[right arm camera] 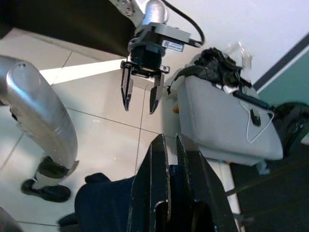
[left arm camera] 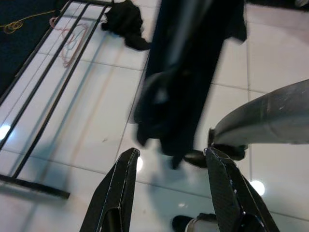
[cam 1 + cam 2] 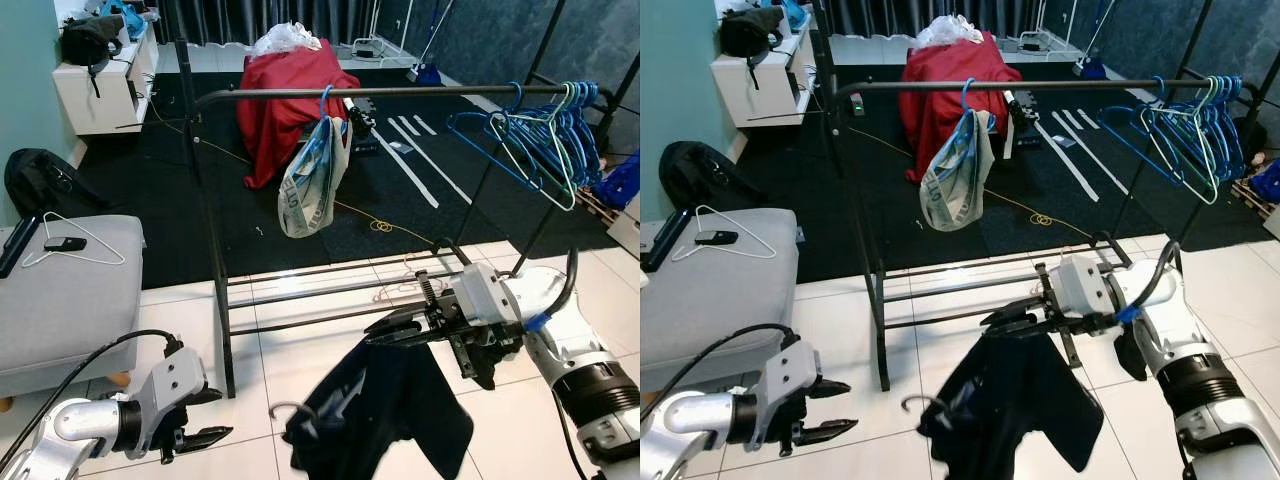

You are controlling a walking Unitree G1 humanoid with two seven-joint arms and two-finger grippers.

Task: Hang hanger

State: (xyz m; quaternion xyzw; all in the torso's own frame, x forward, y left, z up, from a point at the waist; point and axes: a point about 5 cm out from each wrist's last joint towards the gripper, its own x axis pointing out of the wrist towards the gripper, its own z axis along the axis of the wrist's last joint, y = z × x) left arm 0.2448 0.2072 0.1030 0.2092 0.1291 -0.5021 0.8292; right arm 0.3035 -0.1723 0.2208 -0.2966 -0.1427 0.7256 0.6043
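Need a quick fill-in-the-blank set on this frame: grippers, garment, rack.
1. The right gripper is shut on a dark ____ on a hanger.
2. The left gripper, low over the tiled floor, has its fingers ____.
3. On the rack's top rail, a patterned garment hangs from a ____ hanger.
4. A white wire hanger lies on the grey ____.

Missing words: garment; open; blue; cushion

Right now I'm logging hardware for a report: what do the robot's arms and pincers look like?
Both arms are silver metal with black joint rings and looping black cables. Left pincer and right pincer each have two long black fingers on a silver-grey wrist block; the right arm shows a blue band.
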